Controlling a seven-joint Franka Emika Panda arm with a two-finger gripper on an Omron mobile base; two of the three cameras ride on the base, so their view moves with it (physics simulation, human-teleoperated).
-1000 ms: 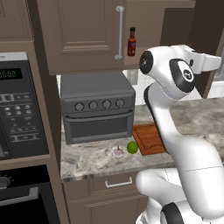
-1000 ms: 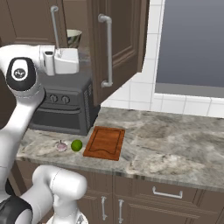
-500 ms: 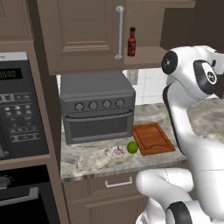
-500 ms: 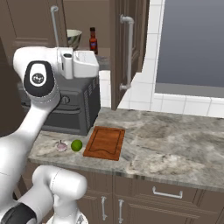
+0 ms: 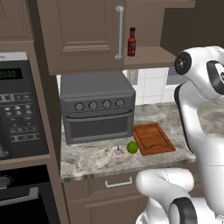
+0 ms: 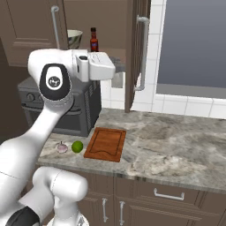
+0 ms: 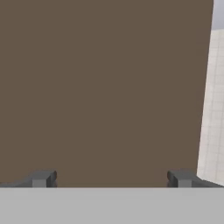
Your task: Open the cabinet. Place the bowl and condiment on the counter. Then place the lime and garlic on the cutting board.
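On the left, the pale grey-green round bowl [image 6: 73, 38] and the slim dark-red sauce bottle [image 6: 93, 40] stand in the open brown wooden cabinet [image 5: 83, 35]. The gripper [image 7: 111, 178], jaws wide and empty, faces the swung-out door and may bump it. Below, whitish garlic bulb [image 6: 62, 147] and green lime [image 6: 77, 146] lie beside the reddish-brown wooden cutting board [image 6: 105, 144] on the speckled stone table [image 6: 176, 141], near the grey toaster oven [image 5: 96, 107].

The counter [image 6: 176, 141] carries the cutting board [image 6: 105, 144], lime [image 6: 77, 146], garlic [image 6: 62, 147] and a toaster oven [image 5: 97, 111]. The cabinet [image 5: 151, 57] shelf carries the condiment [image 5: 131, 42] and bowl [image 6: 73, 38].
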